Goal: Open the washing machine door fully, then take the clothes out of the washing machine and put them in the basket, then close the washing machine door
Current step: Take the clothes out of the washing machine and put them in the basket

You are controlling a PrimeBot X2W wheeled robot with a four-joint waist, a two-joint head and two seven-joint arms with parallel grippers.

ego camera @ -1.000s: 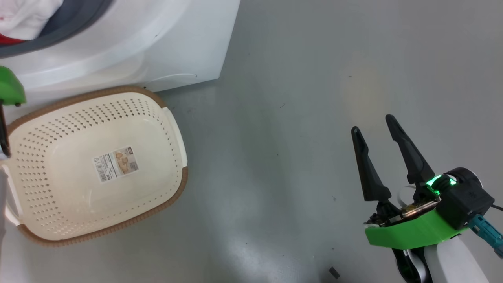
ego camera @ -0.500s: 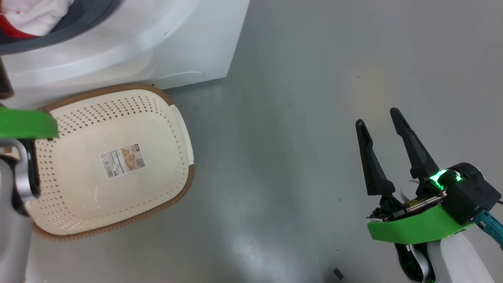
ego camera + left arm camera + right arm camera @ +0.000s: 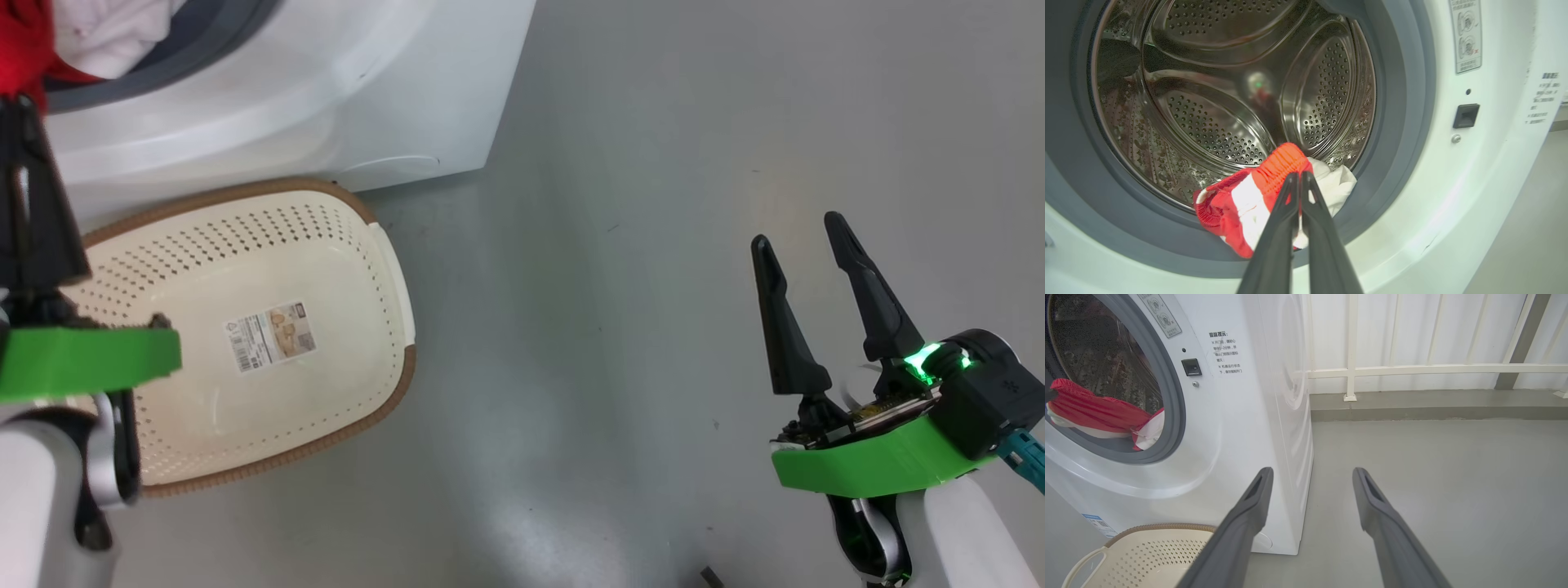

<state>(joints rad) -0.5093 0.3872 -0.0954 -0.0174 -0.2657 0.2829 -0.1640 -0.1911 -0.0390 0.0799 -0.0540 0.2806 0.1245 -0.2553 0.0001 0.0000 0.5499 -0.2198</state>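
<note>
Head view was shifted as a whole over the last second: washer (image 3: pixel 367 98) and basket (image 3: pixel 343 261) slid right together, so camera motion was assumed, not object motion.

Real change: a second earlier only a green sliver of the left arm was seen at the frame edge. It was then found much lower in the frame, mount over the basket's left side, fingers aimed at the drum mouth. That was more travel than the camera shift explains, so the arm was judged to be backing out of the washer.

In the left wrist view the left gripper (image 3: pixel 1299 176) was clenched on the clothes (image 3: pixel 1241 204), pinched near the red ribbed band. The clothes were draped over the lower seal (image 3: pixel 1396 122) at the mouth of the drum (image 3: pixel 1208 102), part in, part out.

The right gripper (image 3: pixel 798 230) was released, fingers spread, parked over bare floor well right of the washer, hardly moved.

Status as judged: grab made, extraction under way. The basket was empty and sat just below the washer front, so a short pull and drop was expected. Risks noted: fabric dragging on the seal, or a piece left behind in the drum. Door closing was left to do.
</note>
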